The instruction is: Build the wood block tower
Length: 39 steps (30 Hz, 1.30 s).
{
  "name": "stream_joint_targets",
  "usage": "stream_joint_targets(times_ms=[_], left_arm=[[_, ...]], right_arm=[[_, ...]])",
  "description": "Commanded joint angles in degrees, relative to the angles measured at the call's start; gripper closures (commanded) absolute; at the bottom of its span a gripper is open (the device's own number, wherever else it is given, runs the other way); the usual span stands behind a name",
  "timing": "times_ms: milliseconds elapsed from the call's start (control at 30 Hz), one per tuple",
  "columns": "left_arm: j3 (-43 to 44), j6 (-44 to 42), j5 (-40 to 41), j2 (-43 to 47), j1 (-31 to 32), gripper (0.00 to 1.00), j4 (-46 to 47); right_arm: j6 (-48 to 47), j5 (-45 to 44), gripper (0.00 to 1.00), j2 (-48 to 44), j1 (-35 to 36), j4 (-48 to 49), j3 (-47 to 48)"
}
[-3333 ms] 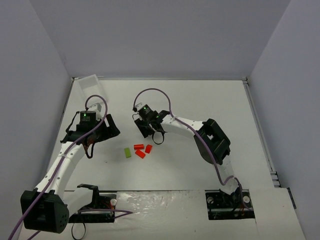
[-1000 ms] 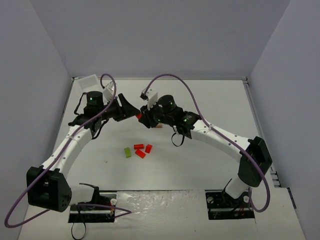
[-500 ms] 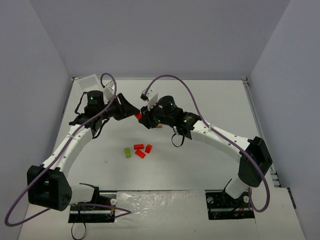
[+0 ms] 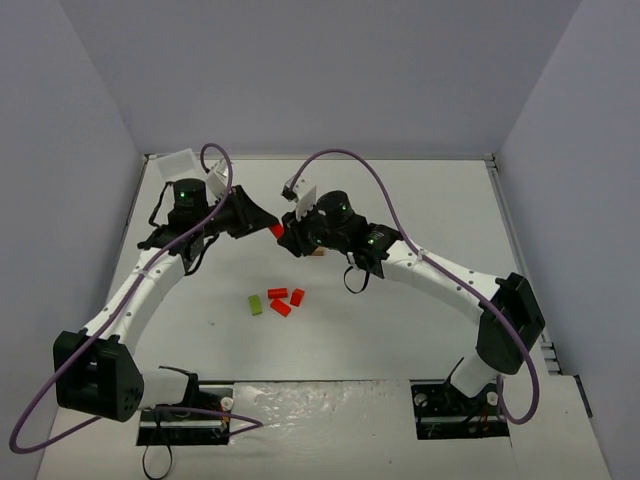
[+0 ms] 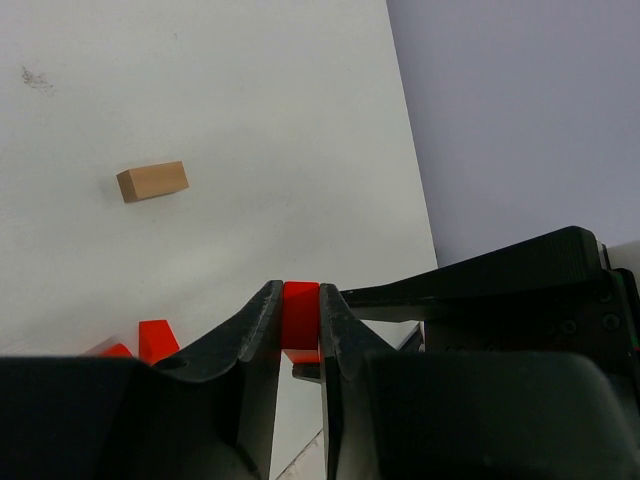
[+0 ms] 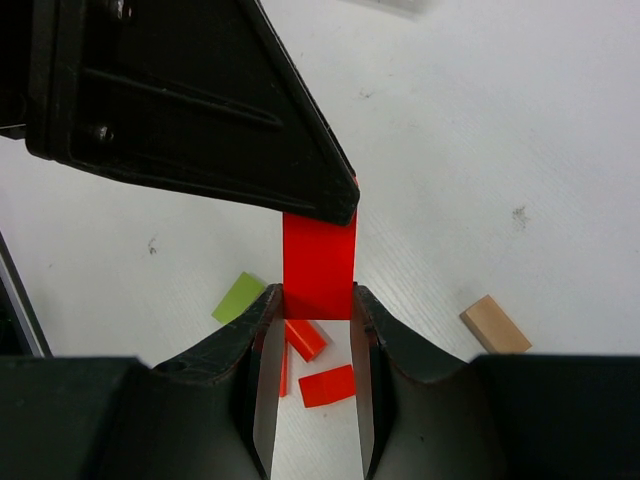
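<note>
Red block [image 6: 318, 265] spans lengthwise from left hand [image 5: 300, 303] to right hand [image 6: 315, 300]

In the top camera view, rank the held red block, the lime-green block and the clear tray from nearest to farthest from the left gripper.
1. red block: clamped in the left gripper itself, mid-table.
2. lime-green block: lying on the table toward the near edge.
3. clear tray: far left corner.

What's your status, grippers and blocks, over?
Left gripper shut on red block; right gripper shut on same block, mid-air. Tower not started: green block, red pieces, tan block lying loose. Nothing in the way.
</note>
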<state>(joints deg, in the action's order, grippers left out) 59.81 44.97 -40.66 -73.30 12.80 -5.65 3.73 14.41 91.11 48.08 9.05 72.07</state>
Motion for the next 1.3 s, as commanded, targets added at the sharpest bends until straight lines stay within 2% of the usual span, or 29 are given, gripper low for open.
stream_joint_targets(times_ms=[0,33,67,233,333,533,733,900,1067,1267], left_arm=[[4.3,-1.0,1.3,1.2,0.5,1.0,2.5],[5.2,-2.1,2.5,1.1,0.9,1.0,1.2],[5.6,-2.7,3.8,0.8,1.7,1.0,0.1],[7.7,-5.8,12.2,-0.4,6.3,1.0,-3.8],[9.6,-8.6,19.1,-1.5,9.1,1.0,-6.8],[13.1,-12.5,43.6,-7.3,19.2,1.0,-9.4],[17.6,-12.3,54.4,-16.0,23.3,1.0,-7.8],[18.3,-13.5,59.1,-20.3,25.3,1.0,-3.3],[16.9,-16.2,62.2,-23.1,27.6,1.0,3.3],[13.4,-15.0,63.5,-24.4,28.7,1.0,11.1]], right_arm=[[0.3,0.1,0.66,-3.3,-0.4,4.4,0.3],[0.4,-0.1,0.5,-3.8,-0.5,4.5,0.1],[0.5,-0.1,0.41,-4.0,-0.7,4.3,-0.1],[1.7,-1.2,0.13,-7.3,-2.7,4.1,-3.1],[2.8,-2.3,0.05,-10.7,-5.1,3.2,-5.7],[5.6,-12.6,0.01,-20.5,-12.2,-5.1,-12.0],[5.8,-27.3,0.0,-28.0,-14.4,-14.2,-15.5],[6.6,-33.0,0.0,-33.9,-15.8,-18.6,-18.1],[6.0,-33.8,0.0,-36.3,-16.7,-19.9,-19.8],[4.6,-33.8,0.0,-37.0,-17.3,-20.5,-20.7]])
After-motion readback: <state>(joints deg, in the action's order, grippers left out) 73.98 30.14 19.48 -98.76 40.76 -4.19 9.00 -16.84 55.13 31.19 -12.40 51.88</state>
